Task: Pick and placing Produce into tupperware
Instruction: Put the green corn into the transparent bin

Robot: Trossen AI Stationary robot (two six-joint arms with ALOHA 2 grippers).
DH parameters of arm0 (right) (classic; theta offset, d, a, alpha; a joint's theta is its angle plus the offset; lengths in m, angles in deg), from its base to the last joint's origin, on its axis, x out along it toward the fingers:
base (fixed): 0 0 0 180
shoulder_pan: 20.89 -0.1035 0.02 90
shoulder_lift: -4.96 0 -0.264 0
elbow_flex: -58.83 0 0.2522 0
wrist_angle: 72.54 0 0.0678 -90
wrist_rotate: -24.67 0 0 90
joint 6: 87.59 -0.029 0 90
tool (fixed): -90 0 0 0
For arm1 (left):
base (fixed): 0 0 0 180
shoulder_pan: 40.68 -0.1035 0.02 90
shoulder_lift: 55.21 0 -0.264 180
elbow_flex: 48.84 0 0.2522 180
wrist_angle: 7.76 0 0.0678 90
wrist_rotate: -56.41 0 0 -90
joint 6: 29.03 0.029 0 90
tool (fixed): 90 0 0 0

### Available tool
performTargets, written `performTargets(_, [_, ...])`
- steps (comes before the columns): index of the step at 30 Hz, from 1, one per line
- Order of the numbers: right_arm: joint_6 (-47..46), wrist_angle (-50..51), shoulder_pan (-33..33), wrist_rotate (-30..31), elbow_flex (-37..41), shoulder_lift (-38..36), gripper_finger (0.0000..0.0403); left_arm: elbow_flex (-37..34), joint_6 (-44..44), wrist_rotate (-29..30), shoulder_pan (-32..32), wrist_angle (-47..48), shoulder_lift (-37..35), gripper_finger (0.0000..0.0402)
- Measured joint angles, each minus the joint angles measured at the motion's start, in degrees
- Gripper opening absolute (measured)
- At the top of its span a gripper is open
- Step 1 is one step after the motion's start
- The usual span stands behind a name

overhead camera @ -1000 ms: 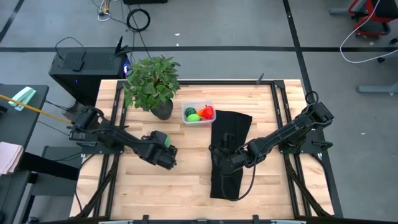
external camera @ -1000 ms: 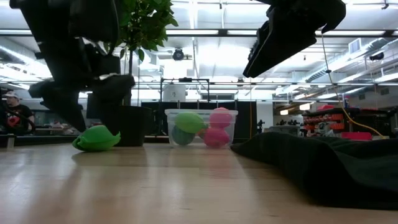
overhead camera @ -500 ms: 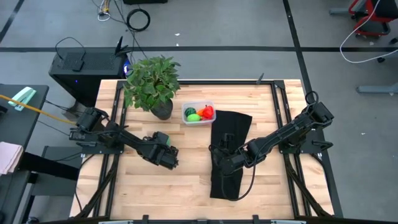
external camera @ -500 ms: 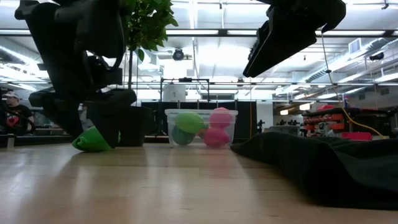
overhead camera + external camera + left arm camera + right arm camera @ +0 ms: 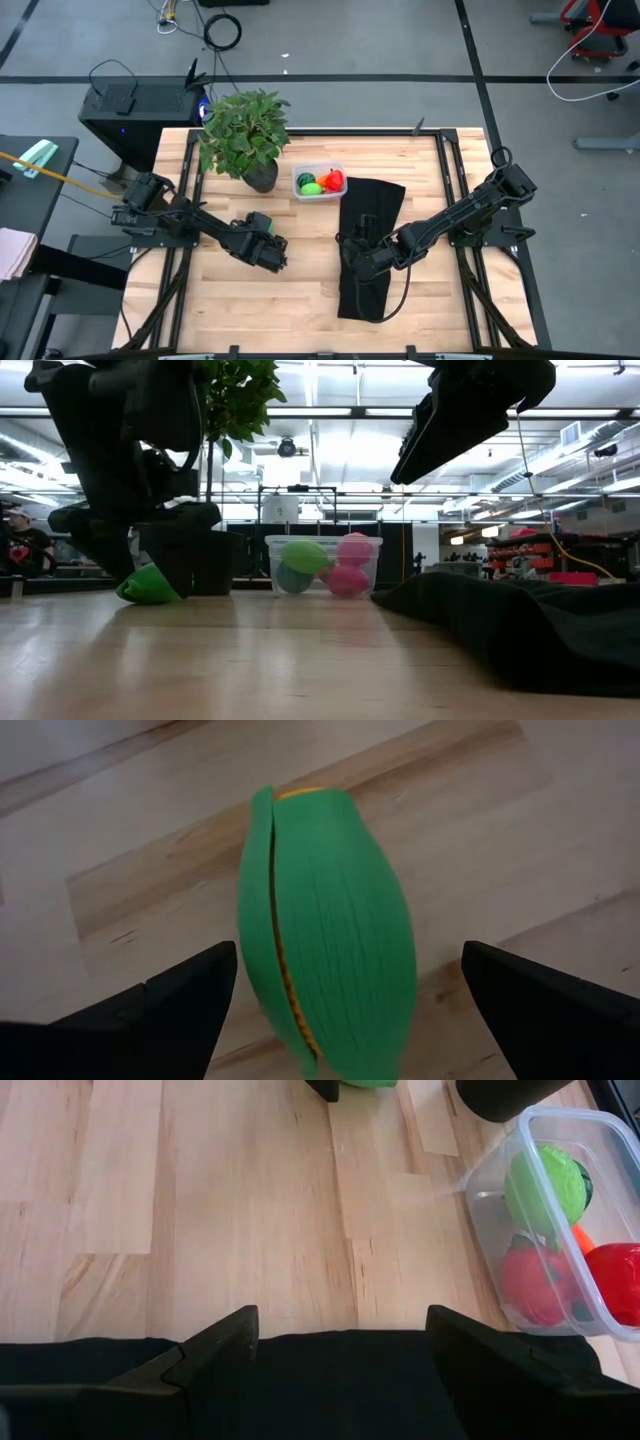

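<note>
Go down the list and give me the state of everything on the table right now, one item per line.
Green toy: on the wood, between open jaws, ungripped.
Left gripper: open, straddling it.
Right gripper: open, empty, over the black cloth.
Tub: upright, lidless, holding several toys.
Plant: upright beside the tub.

Nothing readable anywhere here, honestly: no labels, brand names, numbers or signs legible on anything in these views.

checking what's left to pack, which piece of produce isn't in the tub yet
The light green piece lying on the table between the open fingers of the left gripper. The other produce visible sits inside the clear tub beside the plant pot.
</note>
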Motion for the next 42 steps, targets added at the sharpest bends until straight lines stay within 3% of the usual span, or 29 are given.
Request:
performTargets(21, [-0.22,-0.04,0.02,0.02,0.02,0.00,0.0295,0.02,-0.05,0.00,0.00,0.04,-0.02,0.0394])
performTargets(42, [-0.24,-0.05,0.01,0.02,0.02,0.00,0.0295,0.04,-0.05,0.00,0.00,-0.01,0.17,0.0297])
